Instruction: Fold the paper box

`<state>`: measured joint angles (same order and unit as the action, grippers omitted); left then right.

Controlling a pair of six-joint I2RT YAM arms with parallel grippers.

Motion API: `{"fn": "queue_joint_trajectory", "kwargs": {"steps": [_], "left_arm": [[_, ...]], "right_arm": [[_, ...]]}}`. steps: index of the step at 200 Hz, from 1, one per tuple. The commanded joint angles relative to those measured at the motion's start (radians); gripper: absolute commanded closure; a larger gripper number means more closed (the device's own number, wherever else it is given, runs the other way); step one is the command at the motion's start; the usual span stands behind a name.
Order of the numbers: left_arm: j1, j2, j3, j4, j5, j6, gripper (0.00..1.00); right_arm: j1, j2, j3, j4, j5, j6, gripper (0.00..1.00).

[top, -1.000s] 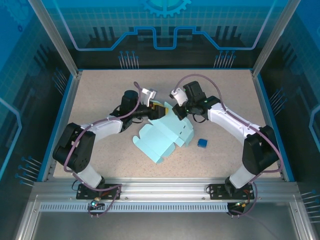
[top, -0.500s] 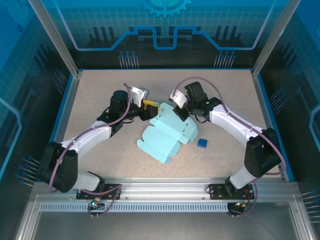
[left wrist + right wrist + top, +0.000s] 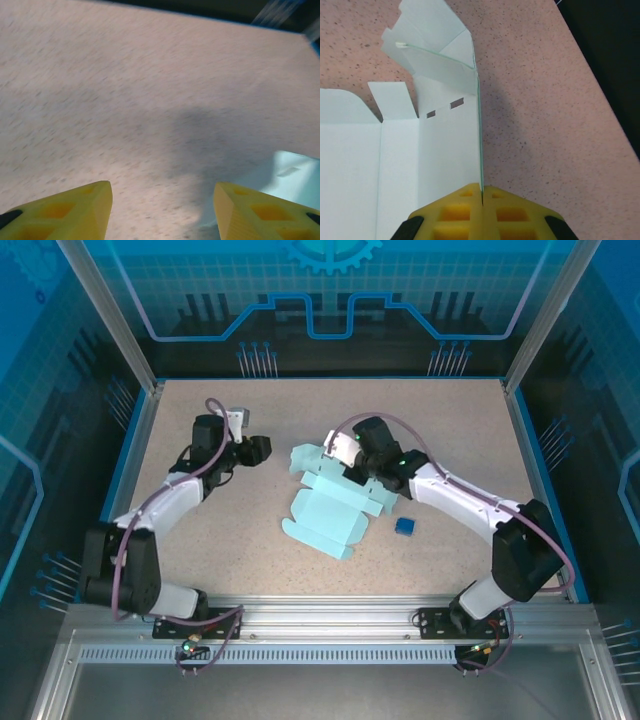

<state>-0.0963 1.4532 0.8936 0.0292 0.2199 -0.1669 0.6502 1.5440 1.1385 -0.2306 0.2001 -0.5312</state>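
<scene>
while the right jaws are clenched on a raised side panel of the paper box (image 3: 335, 510), the pale aqua sheet lies mostly flat near the middle of the speckled beige surface (image 3: 220, 550), its flaps and tabs spread toward the near edge, as seen from the top external camera. the right arm (image 3: 450, 495) reaches in from the right side, its wrist over the far right part of the sheet. from the right wrist camera, two yellow fingertips (image 3: 455, 210) press together with the thin edge of an upright panel caught between them. that panel stands on edge while the rest of the paper box (image 3: 395, 160) lies flat to its left. two small slots show just beside the fold, and further flaps stand folded up at the far end. the left arm (image 3: 175, 495) is bent toward the far left of the surface, and the left jaws are released, grasping nothing, well apart from the sheet. from the left wrist camera, the yellow fingers (image 3: 70, 210) stand apart over bare surface, with a corner of the paper box (image 3: 295, 175) at lower right. a tiny dark blue cube (image 3: 404, 526) sits on the surface just beside the sheet's right edge.
</scene>
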Motion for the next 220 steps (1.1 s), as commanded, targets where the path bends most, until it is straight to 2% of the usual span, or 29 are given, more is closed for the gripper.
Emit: {"fn": "queue_joint_trajectory", "kwargs": {"steps": [1,33,64,136,190,220], "left_arm": [[0.053,0.099,0.091,-0.137,0.005,-0.035,0.45],[0.049,0.203,0.133,-0.144,0.106,-0.039,0.48],[0.024,0.292,0.168,-0.138,0.146,-0.039,0.49],[-0.026,0.442,0.271,-0.137,0.193,-0.088,0.55],[-0.071,0.521,0.313,-0.101,0.296,-0.084,0.56],[-0.095,0.503,0.288,-0.039,0.367,-0.078,0.57]], "right_arm": [[0.048,0.039,-0.031,0.137,0.188,-0.112,1.00],[0.086,0.092,-0.065,0.255,0.319,-0.216,1.00],[0.105,0.143,-0.090,0.349,0.383,-0.300,1.00],[0.097,0.130,-0.145,0.430,0.345,-0.352,1.00],[0.083,0.102,-0.169,0.445,0.318,-0.337,1.00],[0.073,0.094,-0.179,0.448,0.310,-0.325,1.00]]}}
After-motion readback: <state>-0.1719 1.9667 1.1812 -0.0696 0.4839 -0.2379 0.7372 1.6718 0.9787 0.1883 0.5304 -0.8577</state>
